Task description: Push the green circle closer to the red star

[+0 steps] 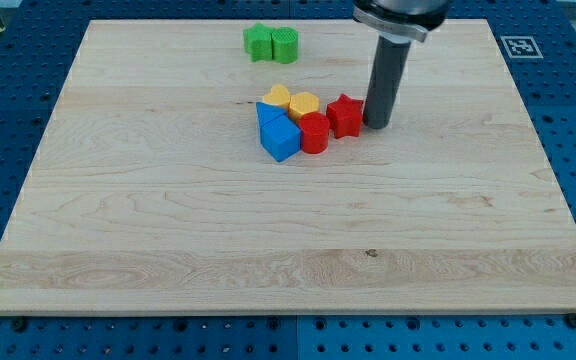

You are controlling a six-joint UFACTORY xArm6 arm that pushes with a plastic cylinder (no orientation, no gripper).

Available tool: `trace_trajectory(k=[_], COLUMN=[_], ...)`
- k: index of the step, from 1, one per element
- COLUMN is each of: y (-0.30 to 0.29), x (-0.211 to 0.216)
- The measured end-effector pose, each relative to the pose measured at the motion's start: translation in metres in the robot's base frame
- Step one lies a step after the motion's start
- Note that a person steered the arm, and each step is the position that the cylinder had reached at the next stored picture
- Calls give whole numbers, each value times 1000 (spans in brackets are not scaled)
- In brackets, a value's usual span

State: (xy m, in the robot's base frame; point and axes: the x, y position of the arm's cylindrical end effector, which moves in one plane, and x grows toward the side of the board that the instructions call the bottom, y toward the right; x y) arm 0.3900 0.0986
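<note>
Green circle (285, 44) touches a green star (259, 42), well apart from red star (345, 115) beside my tip (377, 125).

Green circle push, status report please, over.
My tip down just right of the red star block. Green circle block near the view's top, touching a green star block, apart from the red star. Yellow blocks sit between.
</note>
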Motion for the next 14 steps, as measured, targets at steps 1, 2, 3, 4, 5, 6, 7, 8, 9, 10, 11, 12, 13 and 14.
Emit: trace_trajectory(k=[1, 2, 3, 4, 5, 6, 7, 8, 9, 10, 11, 12, 13, 14], y=[-3, -5, -7, -5, -22, -55, -92, -126, -127, -127, -123, -111, -98, -82], x=[0, 0, -12, -63, -123, -156, -179, -184, -173, -157, -136, -130, -130, -130])
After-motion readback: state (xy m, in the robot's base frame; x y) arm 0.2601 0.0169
